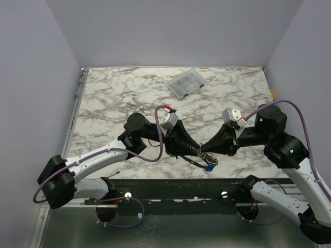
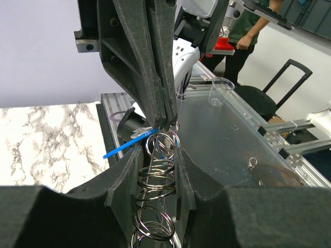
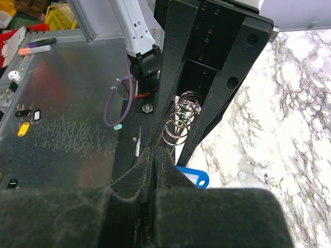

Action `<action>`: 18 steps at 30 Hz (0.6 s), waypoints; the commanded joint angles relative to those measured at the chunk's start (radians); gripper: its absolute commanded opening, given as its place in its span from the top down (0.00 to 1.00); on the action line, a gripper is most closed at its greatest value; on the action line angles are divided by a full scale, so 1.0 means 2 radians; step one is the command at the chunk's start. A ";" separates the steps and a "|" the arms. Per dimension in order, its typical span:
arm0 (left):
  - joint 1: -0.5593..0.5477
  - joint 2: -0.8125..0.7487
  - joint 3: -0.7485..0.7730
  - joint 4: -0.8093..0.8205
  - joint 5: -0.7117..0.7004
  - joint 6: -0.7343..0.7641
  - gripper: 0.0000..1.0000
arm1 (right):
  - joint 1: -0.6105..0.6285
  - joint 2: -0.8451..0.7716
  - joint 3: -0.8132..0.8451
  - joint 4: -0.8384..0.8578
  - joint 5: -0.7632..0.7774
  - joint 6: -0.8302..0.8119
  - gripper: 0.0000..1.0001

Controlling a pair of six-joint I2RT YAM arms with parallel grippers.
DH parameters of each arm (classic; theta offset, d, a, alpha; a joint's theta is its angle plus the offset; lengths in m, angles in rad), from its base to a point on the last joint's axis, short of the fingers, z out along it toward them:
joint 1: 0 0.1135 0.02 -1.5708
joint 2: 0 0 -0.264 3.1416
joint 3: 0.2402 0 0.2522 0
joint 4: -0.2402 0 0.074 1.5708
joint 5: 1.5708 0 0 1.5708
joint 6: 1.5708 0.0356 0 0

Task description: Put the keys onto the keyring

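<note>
The counter (image 1: 114,98) was a flat rectangular slab with a white marble pattern and grey veins. Along its near edge ran a dark rail (image 1: 170,188), with a frosted clear panel (image 2: 227,139) beyond it.

The left arm (image 1: 98,160) and the right arm (image 1: 289,155) had white shells with black joints. Each carried a purple cable (image 1: 155,155). The two arms met nose to nose over the near, centre-right part of the counter.

A clear plastic compartment box (image 1: 185,83), rectangular and flat, lay at the far side of the counter, well apart from the arms. A clear plastic cup (image 2: 220,90) stood upright on the panel, near its edge.

The left fingers (image 2: 121,196) were matt black wedges with a grainy surface. They stood partly spread and clamped the keyring (image 2: 155,181) between them. The visible part of the keyring was a chain of thin silvery wire rings, overlapping like a coil. It was held in the air above the near edge of the counter. The finger walls hid the sides of the rings.

The right fingers (image 3: 132,181), of the same black material, were pressed together at the end ring of the chain. Their tips covered that spot, so what they pinched could not be told.

A blue key (image 3: 192,178) with a flat, rounded plastic head showed just beside the right fingertips. A small green piece (image 3: 181,114) showed among the rings; its shape was hidden.
</note>
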 commanded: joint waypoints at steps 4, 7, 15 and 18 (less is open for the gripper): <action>0.003 0.004 0.021 0.016 0.008 -0.015 1.00 | 0.009 0.009 -0.002 -0.014 0.006 -0.005 0.99; 0.004 0.004 0.021 0.015 0.009 -0.014 1.00 | 0.012 0.011 -0.004 -0.014 0.014 -0.006 0.99; 0.003 0.002 0.021 0.015 0.010 -0.015 1.00 | 0.018 0.018 -0.004 -0.017 0.024 -0.010 0.99; 0.004 0.001 0.020 0.015 0.010 -0.013 1.00 | 0.019 0.016 -0.003 -0.017 0.021 -0.012 0.99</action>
